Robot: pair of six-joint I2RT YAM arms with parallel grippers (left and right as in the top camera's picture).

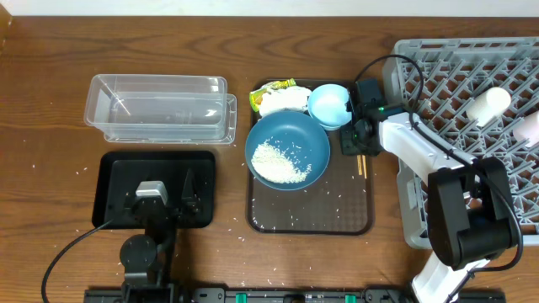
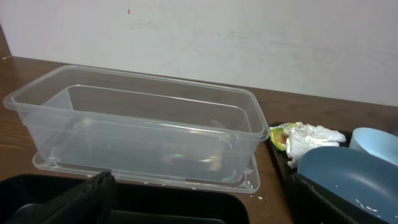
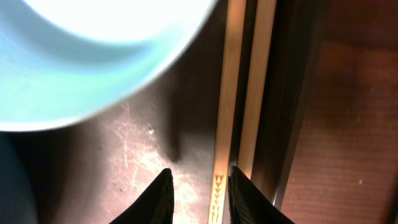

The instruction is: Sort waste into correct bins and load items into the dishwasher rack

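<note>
The pair of chopsticks [image 3: 239,93] lies along the right rim of the brown tray, showing as a short tip [image 1: 362,166] in the overhead view. My right gripper [image 3: 199,198] hangs low over them, open a little, one stick between its fingertips and close to the right one. A light-blue bowl [image 1: 328,105] sits just left of it. Rice [image 1: 280,162] lies in the dark-blue bowl [image 1: 290,135]. Behind the bowl is the tissue with its yellow-green wrapper [image 1: 278,97]. My left gripper [image 1: 160,187] is open over the black tray [image 1: 114,172], facing the clear container [image 2: 143,124].
The grey rack [image 1: 455,93] fills the right side, with a white cup [image 1: 488,103] and a pink cup [image 1: 529,126] in it. The brown serving tray [image 1: 307,215] holds the bowls and scattered grains. Loose rice grains dot the table near the black tray.
</note>
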